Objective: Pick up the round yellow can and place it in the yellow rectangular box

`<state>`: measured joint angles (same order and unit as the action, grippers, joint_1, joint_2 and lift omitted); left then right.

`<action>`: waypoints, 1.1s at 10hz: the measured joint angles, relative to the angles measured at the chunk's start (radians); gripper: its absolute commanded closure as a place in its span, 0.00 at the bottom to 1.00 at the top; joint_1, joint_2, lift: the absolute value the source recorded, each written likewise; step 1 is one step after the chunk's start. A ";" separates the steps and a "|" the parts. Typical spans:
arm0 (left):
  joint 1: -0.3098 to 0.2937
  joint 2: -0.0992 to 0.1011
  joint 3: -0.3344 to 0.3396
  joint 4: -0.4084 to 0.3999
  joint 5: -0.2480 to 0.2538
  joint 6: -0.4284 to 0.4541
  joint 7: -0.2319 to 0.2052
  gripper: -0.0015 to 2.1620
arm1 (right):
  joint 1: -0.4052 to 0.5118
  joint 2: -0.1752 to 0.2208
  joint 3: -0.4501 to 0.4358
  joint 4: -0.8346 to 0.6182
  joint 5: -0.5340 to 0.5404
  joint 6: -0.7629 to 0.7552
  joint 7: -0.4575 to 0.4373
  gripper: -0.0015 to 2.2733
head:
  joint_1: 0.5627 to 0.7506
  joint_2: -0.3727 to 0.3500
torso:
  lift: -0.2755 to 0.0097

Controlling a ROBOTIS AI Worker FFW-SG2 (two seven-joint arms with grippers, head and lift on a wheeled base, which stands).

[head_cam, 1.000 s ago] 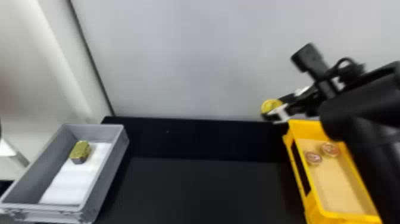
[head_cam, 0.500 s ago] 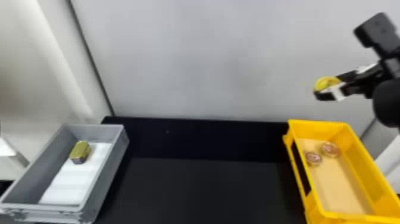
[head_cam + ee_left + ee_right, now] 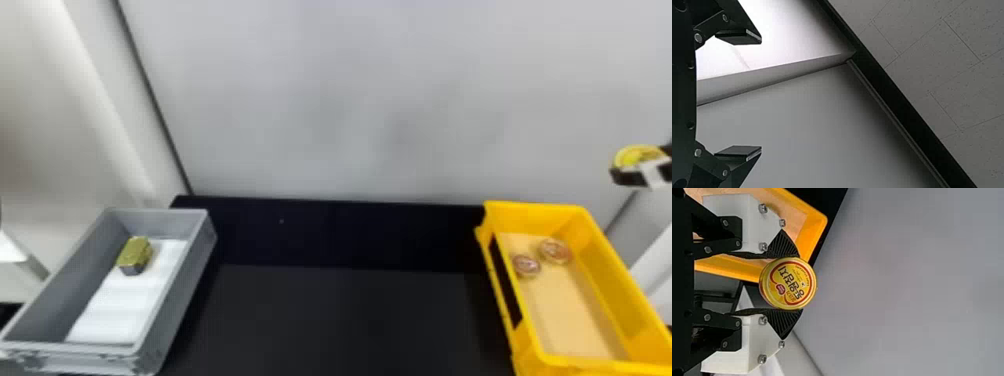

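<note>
Can lid: the round yellow can (image 3: 789, 286) has a red ring, dark lettering and a small red emblem.
Can place: raised near the yellow box's far right corner; its exact height is hard to judge.
Right gripper (image 3: 632, 167): at the head view's right edge, jaws pinching the can between black ribbed fingers (image 3: 783, 323).
Left gripper (image 3: 761, 94): before a grey panel, jaws spread wide.
Yellow box (image 3: 612, 290): two reddish round tins (image 3: 526, 266) in its far half.
Grey box (image 3: 175, 300): gold-topped block (image 3: 135, 254), partly on white sheet (image 3: 120, 305).
</note>
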<state>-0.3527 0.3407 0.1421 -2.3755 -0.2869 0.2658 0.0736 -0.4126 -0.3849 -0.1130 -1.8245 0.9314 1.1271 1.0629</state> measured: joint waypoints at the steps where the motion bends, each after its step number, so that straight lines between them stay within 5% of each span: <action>1: 0.000 -0.001 0.000 0.001 0.000 -0.001 0.000 0.13 | 0.020 0.004 -0.042 0.021 -0.023 -0.018 -0.038 0.30 | 0.53 0.59 | 0.93; 3: 0.000 -0.002 -0.001 0.001 0.000 -0.002 0.000 0.13 | 0.059 0.012 -0.113 0.071 -0.160 -0.045 -0.186 0.30 | 0.53 0.59 | 0.93; 7: 0.000 -0.002 0.000 0.001 0.000 0.000 -0.003 0.13 | 0.144 0.002 -0.206 0.247 -0.781 -0.126 -0.640 0.30 | 0.53 0.59 | 0.93; 9: 0.000 -0.003 0.001 0.001 0.000 0.000 -0.003 0.13 | 0.171 -0.001 -0.199 0.335 -0.994 -0.186 -0.766 0.30 | 0.53 0.59 | 0.93; 11: 0.002 -0.006 0.003 0.001 0.000 -0.003 -0.003 0.13 | 0.189 -0.001 -0.172 0.394 -1.079 -0.217 -0.808 0.30 | 0.53 0.59 | 0.93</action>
<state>-0.3511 0.3348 0.1448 -2.3746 -0.2869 0.2632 0.0704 -0.2235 -0.3855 -0.2853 -1.4302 -0.1475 0.9102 0.2552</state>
